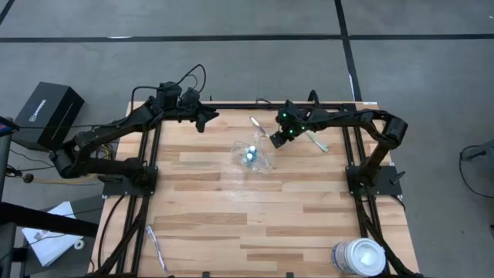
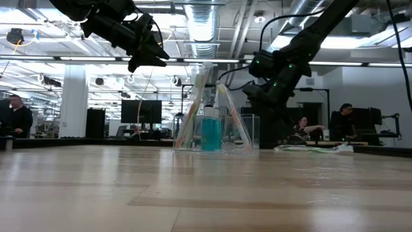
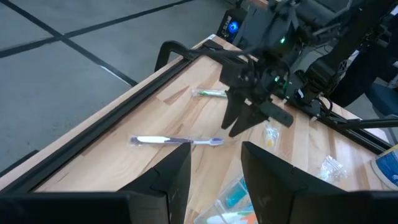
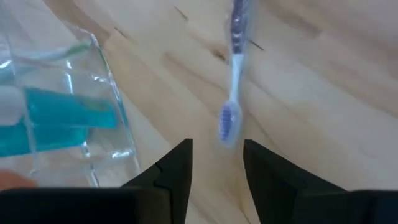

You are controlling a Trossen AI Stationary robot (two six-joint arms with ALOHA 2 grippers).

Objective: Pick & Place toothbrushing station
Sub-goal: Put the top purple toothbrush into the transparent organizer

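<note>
Toothbrushing station: clear plastic container [image 1: 252, 157] sits mid-tabletop toward the far edge, with a teal bottle upright inside and thin brushes leaning against its walls. White-and-blue toothbrush [image 1: 256, 127] lies flat on the wood just beyond it. Green toothbrush [image 1: 315, 141] lies further right, near the right arm.

Right claw [image 1: 275, 140] hangs just above the tabletop between the container and the white-and-blue brush, fingers a narrow gap apart, nothing in them; in its wrist view the brush head sits right ahead of the fingertips [image 4: 176, 163] and the container corner is beside them. Left claw [image 1: 208, 117] is up in the air over the far-left edge, fingers parted slightly, empty.

Surface: light wood plank tabletop [image 1: 255, 216] on a black frame. One more wrapped toothbrush [image 1: 154, 245] lies near the front-left edge, well apart from the rest. White round tub [image 1: 360, 255] at the front-right corner. Small clear wrapped bits [image 3: 331, 167] lie on the wood near the right arm; can't tell what they are.

Room: grey floor with dark tape lines, black box [image 1: 48, 113] on the floor to the left, papers [image 1: 48, 235] beside the table. Low view shows an open workshop with ceiling ducts, monitors, and people seated at desks [image 2: 343, 124] in the back.
</note>
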